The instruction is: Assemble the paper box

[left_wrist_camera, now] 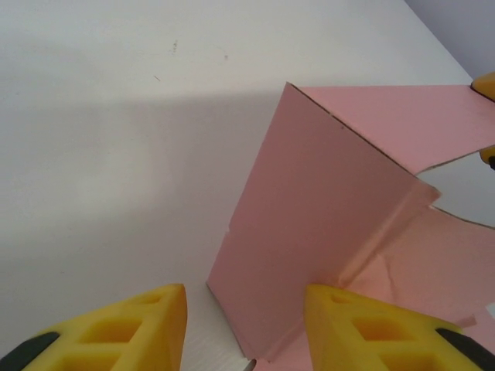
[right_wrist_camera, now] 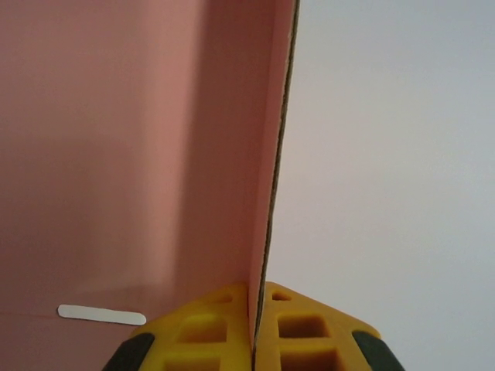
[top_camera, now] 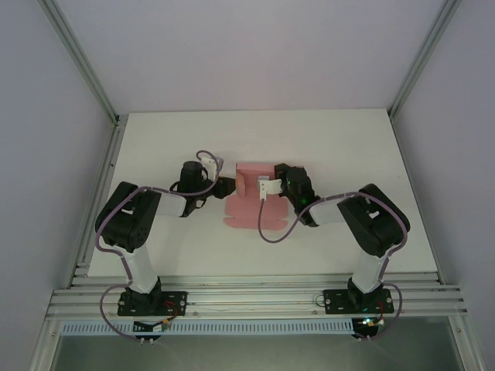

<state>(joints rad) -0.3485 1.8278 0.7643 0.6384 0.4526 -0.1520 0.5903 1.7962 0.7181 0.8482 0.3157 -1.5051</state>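
The right gripper [right_wrist_camera: 257, 300] pinches the edge of a raised wall of the paper box [right_wrist_camera: 139, 154]. The left gripper [left_wrist_camera: 244, 303] is partly spread around another upright flap's corner. Farther out, the half-folded box lies mid-table [top_camera: 155, 139].

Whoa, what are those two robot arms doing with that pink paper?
They are folding a pink paper box on the white table. The right gripper is pinched shut on the thin edge of a wall that stands upright. The left gripper is open, its yellow fingers either side of another raised wall. The box is only half made: part of it lies flat on the table.
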